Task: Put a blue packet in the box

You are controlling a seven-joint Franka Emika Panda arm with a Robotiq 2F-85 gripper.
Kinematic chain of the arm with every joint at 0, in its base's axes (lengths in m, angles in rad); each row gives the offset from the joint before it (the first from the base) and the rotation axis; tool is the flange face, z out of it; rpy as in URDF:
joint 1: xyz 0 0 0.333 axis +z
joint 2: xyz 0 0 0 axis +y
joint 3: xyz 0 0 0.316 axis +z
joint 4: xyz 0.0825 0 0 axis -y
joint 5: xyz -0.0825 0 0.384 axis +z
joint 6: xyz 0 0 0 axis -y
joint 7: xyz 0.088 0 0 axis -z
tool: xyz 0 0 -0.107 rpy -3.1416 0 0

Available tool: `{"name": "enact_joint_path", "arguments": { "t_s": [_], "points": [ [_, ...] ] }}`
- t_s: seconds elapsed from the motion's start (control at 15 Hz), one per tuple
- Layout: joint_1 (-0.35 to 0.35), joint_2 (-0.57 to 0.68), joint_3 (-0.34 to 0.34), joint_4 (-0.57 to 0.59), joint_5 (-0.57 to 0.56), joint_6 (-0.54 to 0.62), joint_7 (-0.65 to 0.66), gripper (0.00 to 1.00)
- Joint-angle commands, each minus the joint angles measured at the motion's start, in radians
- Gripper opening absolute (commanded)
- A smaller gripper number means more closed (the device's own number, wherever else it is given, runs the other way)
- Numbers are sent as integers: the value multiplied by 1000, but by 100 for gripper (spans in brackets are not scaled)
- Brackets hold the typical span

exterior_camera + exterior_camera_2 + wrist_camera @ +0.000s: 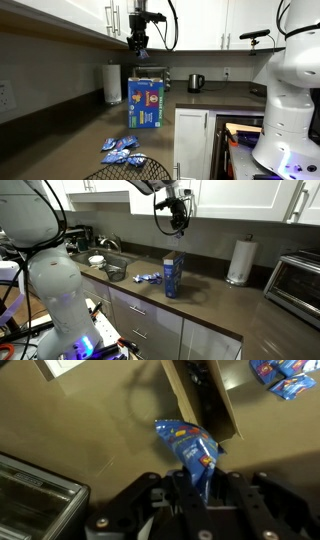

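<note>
Tool (203, 482): your tool is clenched on the blue packet (188, 446), gripping it by its near end.
Packet axis: in the wrist view the long axis runs on a diagonal. The free end points up-left, away from the tool, and the sachet looks creased.
Packet position: it is held in the air, not in the box (205, 400). In the wrist view it sits just off the edge of the box's open top.
Box stance: upright on the counter (215, 305). Both exterior views show your tool high above it.
Spare packets (122, 152): a loose cluster lies on the counter near the box's foot.
Surroundings: a paper towel roll (113, 85) stands beyond the box.
</note>
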Motion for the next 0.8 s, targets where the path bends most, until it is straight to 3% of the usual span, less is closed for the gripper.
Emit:
{"name": "enact_joint_path", "arguments": {
  "t_s": [0.0,0.4,0.47,0.73],
  "points": [
    [14,62,5,99,58,-111,-73,3],
    [23,83,2,120,69,-170,-87,3],
    [34,26,13,31,75,-158,-65,3],
    [40,21,19,-21,116,-167,-74,4]
  ]
}}
